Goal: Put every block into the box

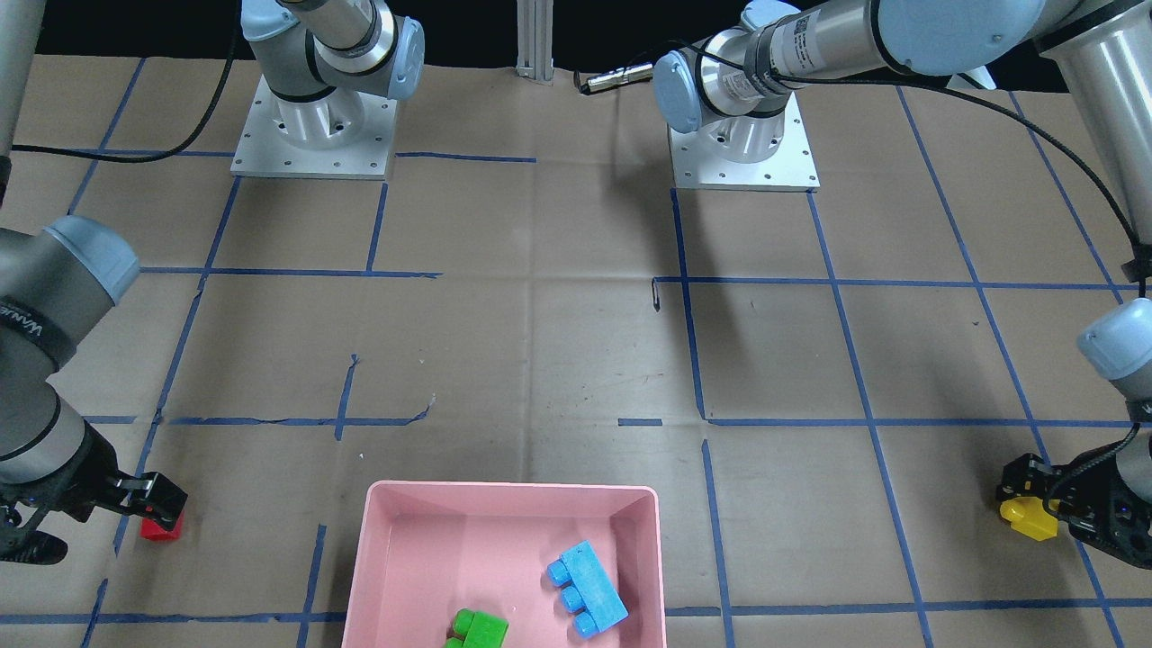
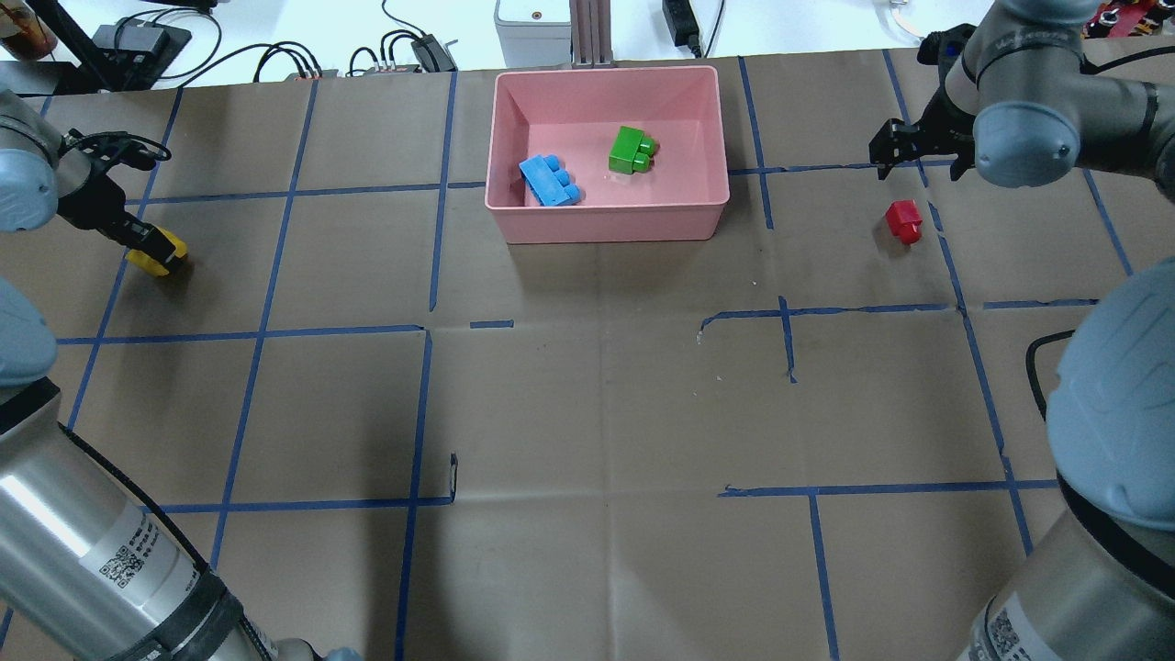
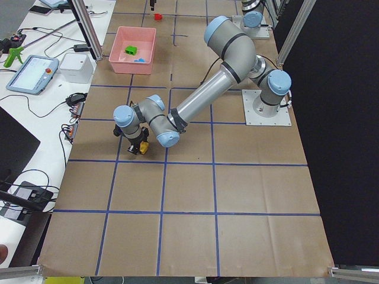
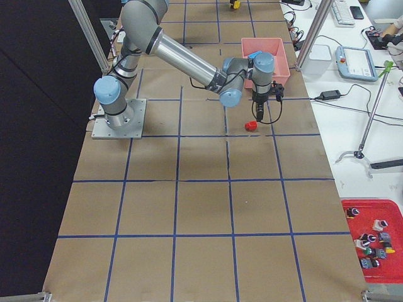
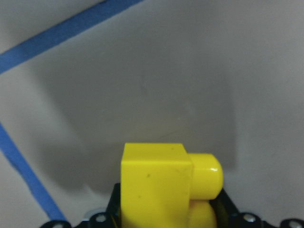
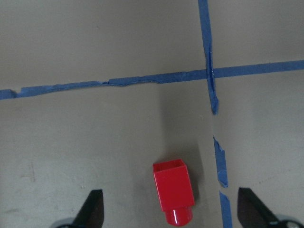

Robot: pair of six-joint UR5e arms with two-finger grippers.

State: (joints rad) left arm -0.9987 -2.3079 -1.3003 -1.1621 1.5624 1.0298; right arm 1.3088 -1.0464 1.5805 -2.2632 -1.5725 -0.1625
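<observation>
The pink box [image 2: 606,229] stands at the far middle of the table, the near middle in the front view [image 1: 513,491]. In it lie the light-blue brick [image 2: 549,180] and the green brick [image 2: 631,151]. My left gripper [image 2: 147,246] is shut on the yellow brick [image 2: 158,254] at the table's left side. The left wrist view shows the yellow brick [image 5: 161,185] close to the paper. My right gripper [image 2: 918,165] is open and hangs just above the red brick [image 2: 904,220]. The red brick [image 6: 173,190] lies on the paper between the spread fingers [image 6: 92,211], untouched.
Brown paper with a blue tape grid covers the table. The two arm bases [image 1: 313,135] [image 1: 742,148] stand at the robot's side. Cables and devices [image 2: 404,50] lie beyond the far edge behind the box.
</observation>
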